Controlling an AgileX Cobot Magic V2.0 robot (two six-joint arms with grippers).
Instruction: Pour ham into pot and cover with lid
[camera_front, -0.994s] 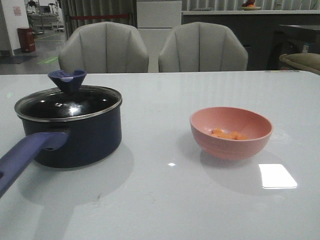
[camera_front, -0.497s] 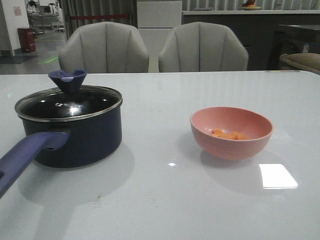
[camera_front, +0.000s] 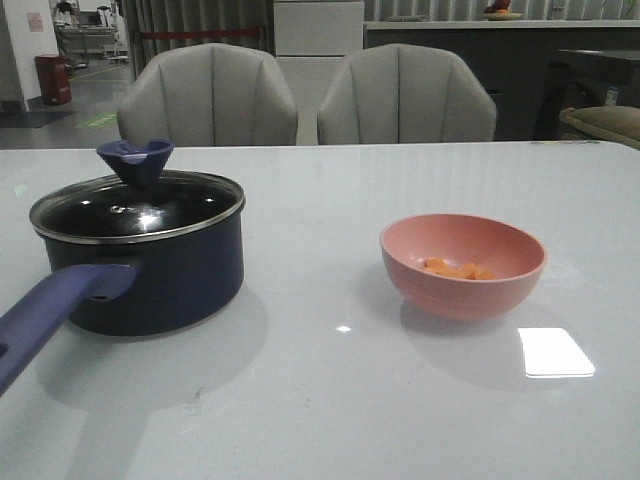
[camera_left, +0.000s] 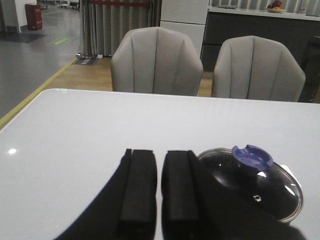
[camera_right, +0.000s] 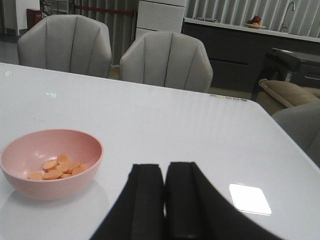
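Both arms near the table's close edge, nothing held: left gripper and right gripper pressed closed on air. Farther out, lid seated on pot, so must come off before pouring. Pot just ahead of left gripper. Ham in bowl, ahead and aside of right gripper, untouched.

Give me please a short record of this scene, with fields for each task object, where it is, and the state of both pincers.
pot: on the table, on the robot's left side, handle toward the camera
lid: sits on the pot, closed
ham: in the pink bowl, on the right side
left pincer: shut, empty, near the pot
right pincer: shut, empty, beside the bowl
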